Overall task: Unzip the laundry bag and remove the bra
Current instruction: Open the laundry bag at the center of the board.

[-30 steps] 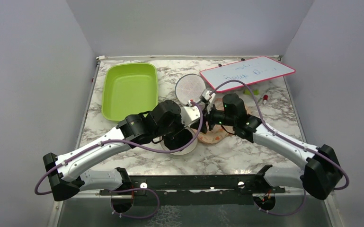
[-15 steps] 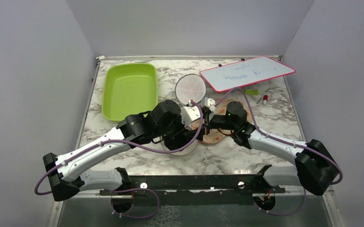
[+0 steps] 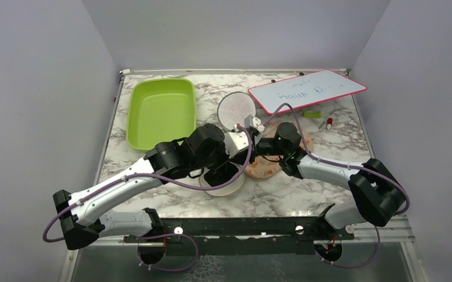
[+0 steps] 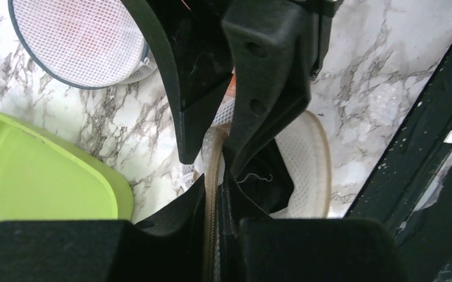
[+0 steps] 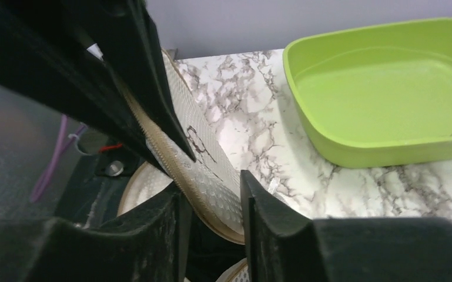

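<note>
As top view shows, bag (image 3: 226, 183) lies under left claw (image 3: 233, 154), with right claw (image 3: 253, 143) reaching in to same spot from right. Left wrist: left claw (image 4: 213, 202) pinches bag (image 4: 308, 158) rim, which runs lengthwise between its fingers; we judge the dark fabric inside is bra (image 4: 273, 176). Right wrist: right claw (image 5: 211, 197) is closing on same rim.

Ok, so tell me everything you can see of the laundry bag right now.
The bag is a round white mesh pod with a tan zip rim, resting on the marble table near its middle. It looks partly open: a mesh flap edged with zip teeth stands up off the body, and something dark shows inside. The left tool pinches the tan rim. The right tool is closing on the raised flap, which bears small black marks. From above, both arms hide most of it.
</note>
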`<action>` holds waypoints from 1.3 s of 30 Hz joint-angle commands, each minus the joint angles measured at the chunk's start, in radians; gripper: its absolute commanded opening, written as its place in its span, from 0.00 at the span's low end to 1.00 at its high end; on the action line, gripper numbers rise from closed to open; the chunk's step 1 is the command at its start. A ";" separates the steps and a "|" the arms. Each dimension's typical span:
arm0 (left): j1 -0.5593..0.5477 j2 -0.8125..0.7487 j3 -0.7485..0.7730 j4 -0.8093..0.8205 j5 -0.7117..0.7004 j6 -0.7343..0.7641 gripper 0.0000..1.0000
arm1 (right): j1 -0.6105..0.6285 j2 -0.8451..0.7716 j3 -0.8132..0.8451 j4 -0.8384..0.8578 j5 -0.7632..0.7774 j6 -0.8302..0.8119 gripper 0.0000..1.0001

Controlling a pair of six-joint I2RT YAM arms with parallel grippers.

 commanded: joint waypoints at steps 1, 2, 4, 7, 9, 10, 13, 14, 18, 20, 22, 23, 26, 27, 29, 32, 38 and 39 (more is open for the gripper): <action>-0.005 -0.025 0.048 0.017 -0.030 -0.020 0.07 | 0.005 0.013 -0.017 0.105 -0.006 0.145 0.27; -0.005 -0.029 0.047 0.018 -0.042 -0.021 0.10 | 0.005 0.015 -0.020 0.109 0.007 0.177 0.23; -0.005 -0.036 0.051 0.021 -0.073 -0.024 0.16 | 0.005 0.013 -0.025 0.104 0.053 0.244 0.18; -0.005 -0.047 0.054 0.033 -0.129 -0.031 0.25 | 0.005 0.012 -0.039 0.111 0.125 0.351 0.13; -0.005 -0.056 0.050 0.046 -0.174 -0.039 0.38 | 0.005 0.009 -0.034 0.092 0.183 0.416 0.12; -0.005 -0.059 0.048 0.053 -0.198 -0.045 0.44 | 0.005 0.008 -0.030 0.070 0.222 0.445 0.09; -0.005 -0.072 0.042 0.064 -0.244 -0.072 0.59 | 0.005 0.010 -0.014 0.008 0.358 0.539 0.01; -0.005 -0.076 0.039 0.068 -0.256 -0.082 0.64 | 0.005 0.016 -0.002 -0.027 0.404 0.570 0.01; -0.005 -0.086 0.027 0.071 -0.307 -0.125 0.79 | 0.005 0.046 0.057 -0.175 0.562 0.692 0.01; -0.005 -0.090 0.017 0.071 -0.319 -0.147 0.87 | 0.005 0.050 0.060 -0.209 0.634 0.766 0.01; -0.005 -0.091 -0.003 0.071 -0.333 -0.178 0.93 | 0.005 0.052 0.057 -0.222 0.687 0.837 0.01; -0.005 -0.090 -0.013 0.071 -0.335 -0.197 0.96 | 0.005 0.055 0.060 -0.232 0.705 0.861 0.01; -0.005 -0.071 -0.051 0.072 -0.328 -0.254 0.97 | 0.005 0.065 0.064 -0.262 0.739 0.909 0.02; -0.003 -0.061 -0.062 0.070 -0.326 -0.274 0.98 | 0.005 0.065 0.061 -0.267 0.748 0.917 0.03; 0.003 -0.038 -0.083 0.071 -0.313 -0.314 0.99 | 0.005 0.057 0.059 -0.300 0.774 0.930 0.04; 0.045 -0.013 -0.116 0.084 -0.251 -0.353 0.99 | 0.005 0.045 0.066 -0.356 0.794 0.923 0.06; 0.212 -0.021 -0.191 0.154 -0.011 -0.394 0.99 | 0.005 0.023 0.064 -0.389 0.768 0.849 0.17; 0.233 -0.023 -0.201 0.160 0.017 -0.400 0.99 | 0.005 0.022 0.070 -0.397 0.760 0.821 0.19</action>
